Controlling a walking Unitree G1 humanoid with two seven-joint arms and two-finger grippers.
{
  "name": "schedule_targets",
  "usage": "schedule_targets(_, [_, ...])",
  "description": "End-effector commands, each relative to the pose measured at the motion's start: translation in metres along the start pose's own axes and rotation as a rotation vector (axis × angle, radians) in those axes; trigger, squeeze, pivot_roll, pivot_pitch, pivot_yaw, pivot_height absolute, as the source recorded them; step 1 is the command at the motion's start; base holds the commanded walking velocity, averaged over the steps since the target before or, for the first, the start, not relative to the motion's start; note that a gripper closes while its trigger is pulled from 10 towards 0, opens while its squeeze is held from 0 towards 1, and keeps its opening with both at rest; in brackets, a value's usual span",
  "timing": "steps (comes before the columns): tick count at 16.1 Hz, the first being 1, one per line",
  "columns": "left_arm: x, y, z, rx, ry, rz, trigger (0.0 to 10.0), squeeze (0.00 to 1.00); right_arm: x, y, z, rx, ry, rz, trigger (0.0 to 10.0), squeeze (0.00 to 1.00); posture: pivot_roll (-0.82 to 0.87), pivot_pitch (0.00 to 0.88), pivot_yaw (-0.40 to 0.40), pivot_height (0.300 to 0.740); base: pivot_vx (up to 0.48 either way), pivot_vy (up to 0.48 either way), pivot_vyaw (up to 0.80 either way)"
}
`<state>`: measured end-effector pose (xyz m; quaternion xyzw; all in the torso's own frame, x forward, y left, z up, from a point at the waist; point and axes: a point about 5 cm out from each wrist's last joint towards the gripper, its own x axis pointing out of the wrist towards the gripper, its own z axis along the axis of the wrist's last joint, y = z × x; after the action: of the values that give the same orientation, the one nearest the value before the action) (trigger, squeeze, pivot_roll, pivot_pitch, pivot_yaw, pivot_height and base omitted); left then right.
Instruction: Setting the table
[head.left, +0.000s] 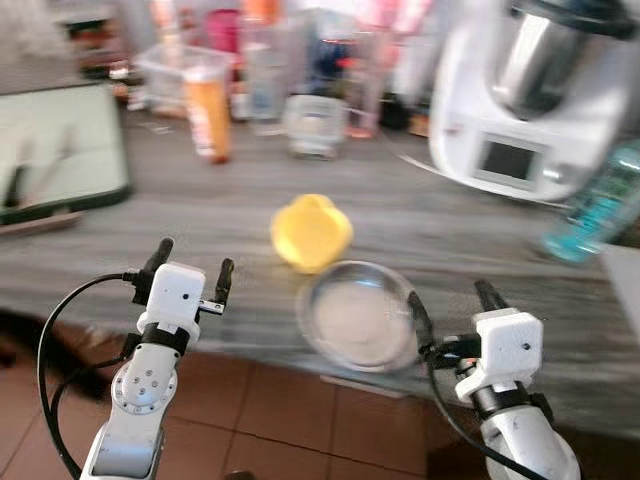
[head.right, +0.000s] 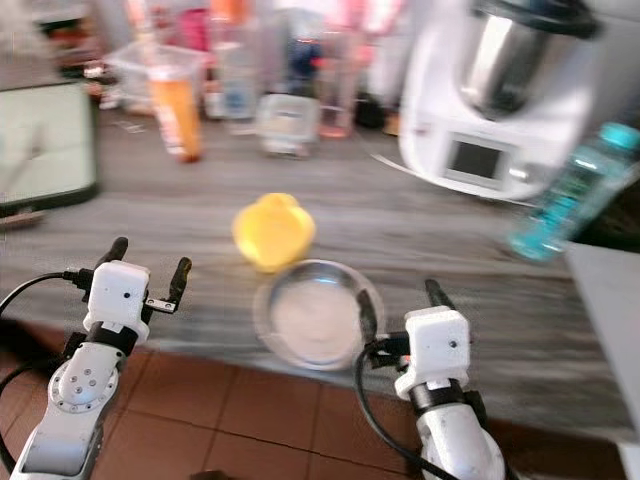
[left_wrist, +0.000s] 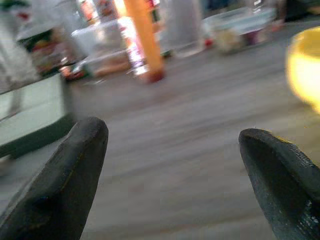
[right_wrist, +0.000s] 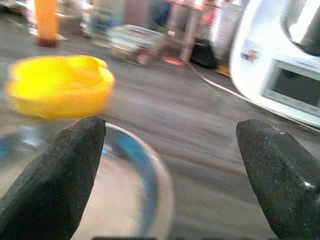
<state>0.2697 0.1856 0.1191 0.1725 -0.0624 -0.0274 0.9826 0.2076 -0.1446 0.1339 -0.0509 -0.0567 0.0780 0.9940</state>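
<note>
Both grippers, left (head.left: 190, 268) and right (head.left: 450, 310), reach toward the counter (head.left: 480, 240) with fingers spread wide, holding nothing (right beside the bowl (head.left: 358, 315)).

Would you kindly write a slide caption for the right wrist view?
Open right gripper at the metal bowl's rim, yellow bowl behind, white kitchen machine beyond.

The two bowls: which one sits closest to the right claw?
The shiny metal bowl, at the counter's front edge beside the right claw; the yellow bowl sits farther back.
</note>
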Motion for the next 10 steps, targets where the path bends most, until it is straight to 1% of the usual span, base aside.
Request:
schedule_targets(1, [0.0005,-0.0015,0.0019,0.003,-0.003,-0.001,10.0,0.0,-0.0022,-0.0032,-0.0019,-0.009,0.012,-0.016,10.0,0.0,0.17,0.111,-0.074,0.74,0.0,0.48,0.0])
schedule_targets(4, [0.0013,-0.0032,0.0029,0.005,-0.008,-0.006,10.0,0.0,-0.0026,-0.003,-0.0023,-0.013,0.012,-0.018,10.0,0.0,0.16,0.11,-0.067,0.74,0.0,0.48,0.0])
schedule_targets(5, [0.0016,-0.0038,0.0046,0.01,-0.023,-0.01,10.0,0.0,-0.0025,-0.0031,-0.0025,-0.015,0.011,-0.021,10.0,0.0,0.16,0.11,-0.068,0.74,0.0,0.48,0.0])
schedule_targets(7, [0.0018,-0.0052,0.0071,0.034,-0.041,-0.019,10.0,0.0,-0.0027,-0.0036,-0.0023,-0.021,0.011,-0.023,10.0,0.0,0.16,0.109,-0.069,0.74,0.0,0.0,0.0])
schedule_targets(10, [0.0017,-0.0076,0.0089,0.032,-0.05,-0.02,10.0,0.0,-0.0024,-0.0041,-0.0019,-0.029,0.007,-0.026,10.0,0.0,0.16,0.107,-0.072,0.74,0.0,0.0,0.0])
